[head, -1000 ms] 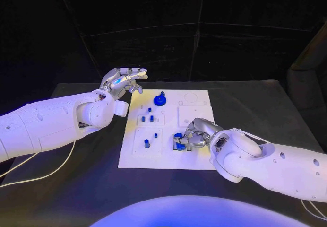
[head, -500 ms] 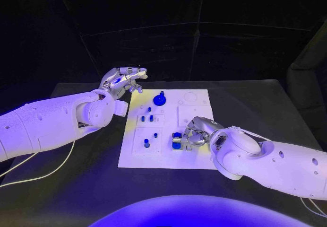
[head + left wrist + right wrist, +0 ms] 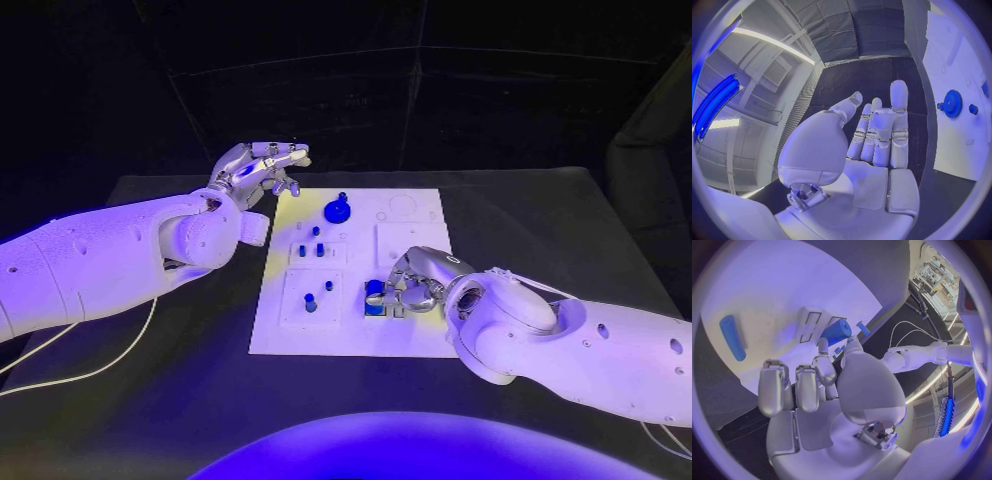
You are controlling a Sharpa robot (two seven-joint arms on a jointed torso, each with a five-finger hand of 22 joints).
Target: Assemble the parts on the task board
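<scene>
The white task board [image 3: 411, 215] lies in the middle of the black table. My right hand [image 3: 414, 287] is low over the board's near right part and pinches a blue cylindrical part [image 3: 375, 298] [image 3: 837, 332] between thumb and a finger, next to two dark slots [image 3: 811, 324]. A blue gear [image 3: 338, 211] [image 3: 951, 103] stands at the board's far end, and small blue pegs [image 3: 316, 232] stand in the left column. My left hand [image 3: 260, 166] [image 3: 879, 135] hovers off the board's far left corner, fingers straight and holding nothing.
Another blue part [image 3: 732, 337] lies flat on the board [image 3: 773, 295] beyond my right hand's fingers. A white cable [image 3: 87, 370] trails over the table's near left. Dark table surface [image 3: 548, 220] surrounds the board.
My right hand has shifted very slightly over the board with the blue part in it. The left hand has hardly moved.
</scene>
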